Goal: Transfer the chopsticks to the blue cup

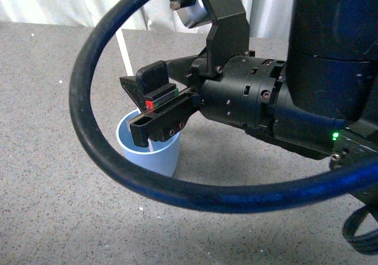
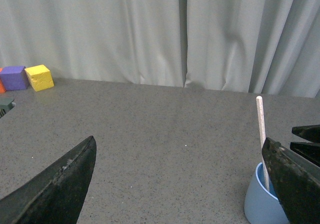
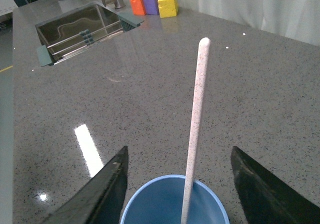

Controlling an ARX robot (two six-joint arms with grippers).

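Retreating straight up from the cup (image 1: 158,159) should keep the released right hand (image 1: 156,102) clear of the stick (image 3: 196,114) standing inside it.

Blue cup (image 1: 156,156): plain light blue with a paler rim. Chopsticks (image 3: 196,114): pale beige-white with faint reddish flecks. Countertop (image 2: 170,134): grey with a fine dark and light speckle. Curtain (image 2: 125,29) at the far edge: plain pale grey-white. Near it are an orange cube (image 3: 139,3), a purple cube (image 3: 152,1) and a yellow cube (image 3: 168,4). My right gripper (image 1: 144,102): black, with one red and one green mark on a finger. My cable (image 1: 80,100): dark blue-black.
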